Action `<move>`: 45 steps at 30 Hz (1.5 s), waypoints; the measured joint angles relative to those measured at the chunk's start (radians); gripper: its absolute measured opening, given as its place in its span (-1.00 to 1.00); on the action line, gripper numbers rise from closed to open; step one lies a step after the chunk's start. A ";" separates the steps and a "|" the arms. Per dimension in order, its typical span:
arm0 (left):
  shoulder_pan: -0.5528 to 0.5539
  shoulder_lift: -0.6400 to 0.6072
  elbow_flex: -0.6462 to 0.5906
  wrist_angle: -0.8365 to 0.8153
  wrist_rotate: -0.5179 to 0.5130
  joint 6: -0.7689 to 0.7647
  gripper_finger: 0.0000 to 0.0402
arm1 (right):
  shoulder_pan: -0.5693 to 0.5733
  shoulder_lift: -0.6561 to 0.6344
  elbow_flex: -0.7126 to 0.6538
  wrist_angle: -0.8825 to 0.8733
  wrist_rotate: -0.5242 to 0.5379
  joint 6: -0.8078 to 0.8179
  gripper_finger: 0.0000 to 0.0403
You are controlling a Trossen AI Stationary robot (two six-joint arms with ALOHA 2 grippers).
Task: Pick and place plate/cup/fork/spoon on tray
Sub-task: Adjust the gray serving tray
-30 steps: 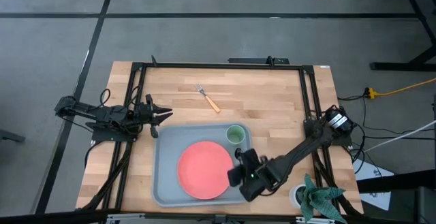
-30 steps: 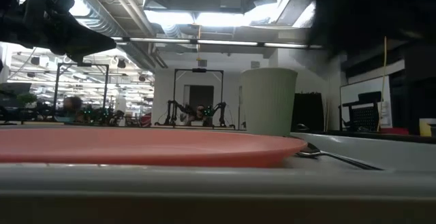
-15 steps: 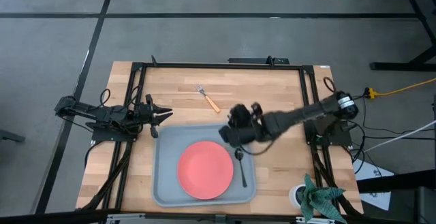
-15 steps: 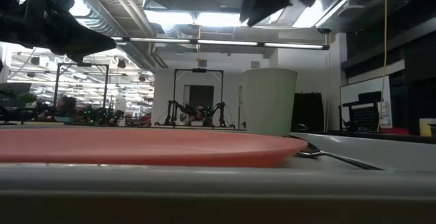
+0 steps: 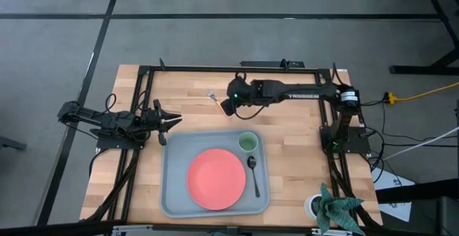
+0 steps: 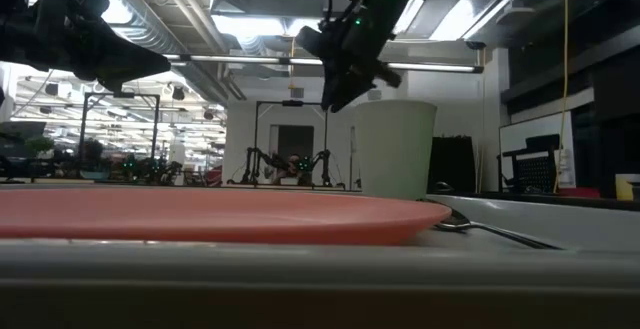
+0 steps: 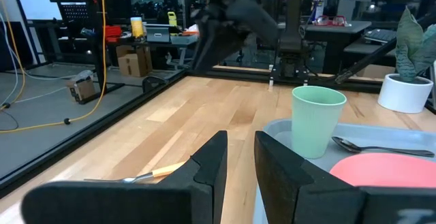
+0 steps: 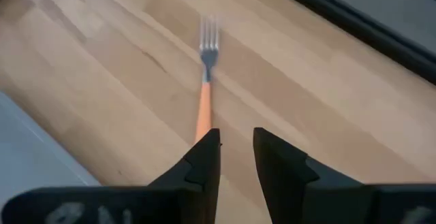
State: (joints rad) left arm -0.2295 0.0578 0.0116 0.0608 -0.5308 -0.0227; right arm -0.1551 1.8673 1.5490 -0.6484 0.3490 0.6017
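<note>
Tabletop fork [image 5: 217, 102], tines toward far-left

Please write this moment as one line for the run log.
right gripper: open above fork on table | left gripper: waiting at table's left side | plate, cup, spoon: on tray

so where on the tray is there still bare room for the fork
The tray has bare strips left of the plate and in its far-left corner. The right side is crowded: cup and spoon beside the plate. The fork lies on the wood under the right claw.
</note>
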 joint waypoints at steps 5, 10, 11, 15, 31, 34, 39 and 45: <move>0.000 0.000 0.000 0.000 0.000 0.000 -0.66 | -0.021 0.005 0.000 0.047 -0.012 -0.113 -0.53; 0.000 0.000 0.000 0.000 0.000 0.000 -0.66 | -0.019 0.006 0.000 0.025 -0.013 -0.182 -0.53; 0.000 0.000 0.000 0.000 0.000 0.000 -0.66 | -0.017 0.006 0.000 0.019 -0.013 -0.185 -0.53; 0.000 0.000 0.000 0.000 0.000 0.000 -0.66 | -0.007 0.006 0.000 0.009 -0.019 -0.191 -0.53; 0.000 0.000 0.000 0.000 -0.002 0.000 -0.66 | 0.016 -0.614 -0.665 0.229 -0.125 -0.187 -0.53; 0.000 0.000 0.000 0.000 -0.002 0.000 -0.66 | 0.038 -0.800 -0.896 0.396 -0.160 -0.154 -0.53; 0.000 0.000 0.000 0.000 -0.002 0.000 -0.66 | 0.098 -1.043 -1.135 0.577 -0.165 -0.122 -0.53; 0.000 0.000 0.000 0.000 -0.002 0.000 -0.66 | 0.170 -1.284 -1.388 0.844 -0.166 -0.408 -0.53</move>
State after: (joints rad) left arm -0.2295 0.0574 0.0116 0.0608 -0.5329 -0.0227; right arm 0.0145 0.5834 0.1610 0.1958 0.1825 0.1933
